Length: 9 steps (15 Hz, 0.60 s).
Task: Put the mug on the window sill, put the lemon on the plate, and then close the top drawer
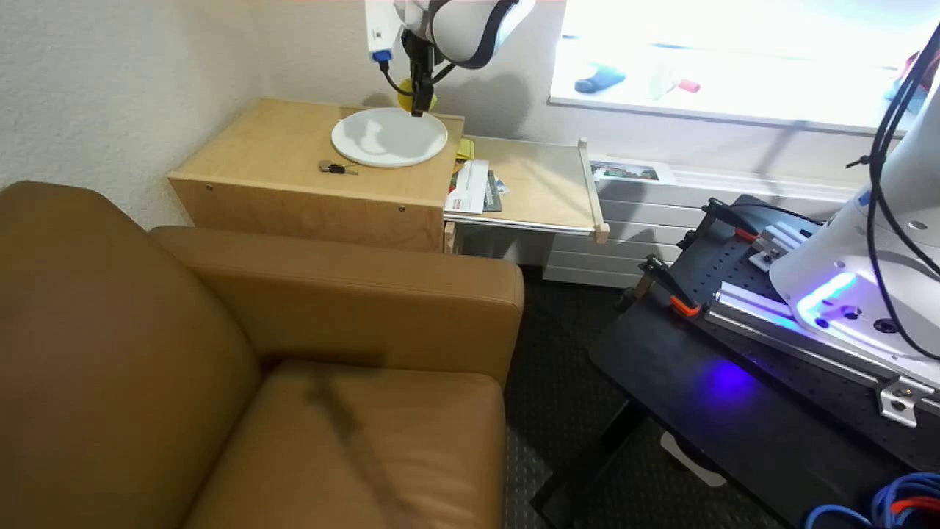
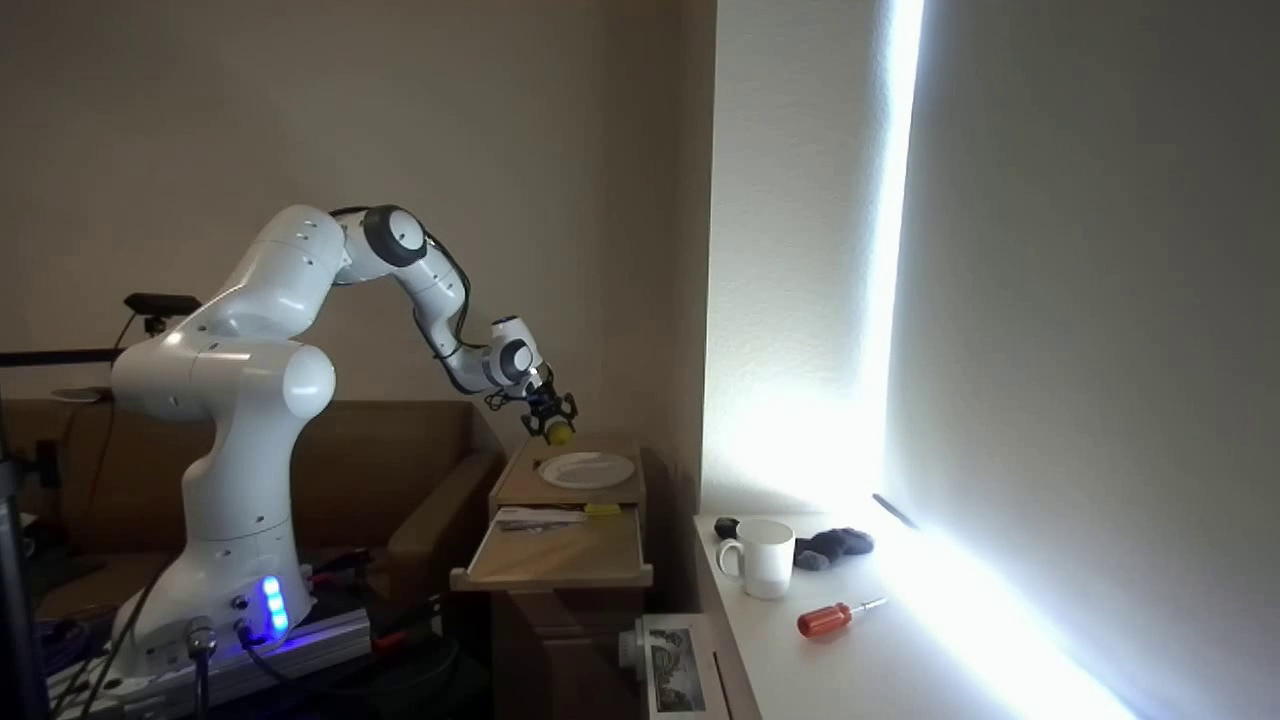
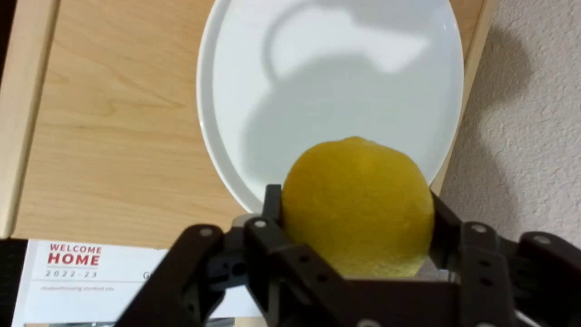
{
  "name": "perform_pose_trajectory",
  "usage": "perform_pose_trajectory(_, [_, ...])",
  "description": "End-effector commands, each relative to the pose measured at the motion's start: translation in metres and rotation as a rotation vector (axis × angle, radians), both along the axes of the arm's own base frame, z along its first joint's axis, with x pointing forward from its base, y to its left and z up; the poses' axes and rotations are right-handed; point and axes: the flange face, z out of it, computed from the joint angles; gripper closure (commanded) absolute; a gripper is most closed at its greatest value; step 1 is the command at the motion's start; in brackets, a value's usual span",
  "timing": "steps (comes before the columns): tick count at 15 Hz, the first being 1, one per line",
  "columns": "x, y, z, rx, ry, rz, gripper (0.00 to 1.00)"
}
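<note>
Jaws were clamped on the lemon, squeezing it from both sides, & held it in the air w/ a gap down to the plate; in wrist view it covered the plate's lower rim, so exact spot vs. plate ctr. was hard to tell. Step 2 (lemon to plate) was prob. in hand, approx. at the lowering stage. Next move called for a small shift toward plate ctr. if needed, a slow descent till the lemon touched, then a gentle release b/c it could roll. Plate lay flat on the table, keys just beside it. Top drawer stood pulled out below the table's top, w/ a white letter inside; closing it was the last job, not yet done, & would prob. need a push on its front w/ the jaws free. Farthest out, in an exterior view, the mug stood upright on the window sill, near a screwdriver & a dark soft-looking item, so step 1 looked done & needed no more attn.
</note>
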Motion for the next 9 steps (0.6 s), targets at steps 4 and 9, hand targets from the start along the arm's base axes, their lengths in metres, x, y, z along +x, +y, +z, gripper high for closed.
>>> perform_pose_trajectory(4, [0.047, 0.03, -0.021, 0.117, 0.083, -0.166, 0.53])
perform_pose_trajectory(9, [0.031, 0.029, -0.027, 0.061, 0.07, -0.112, 0.53])
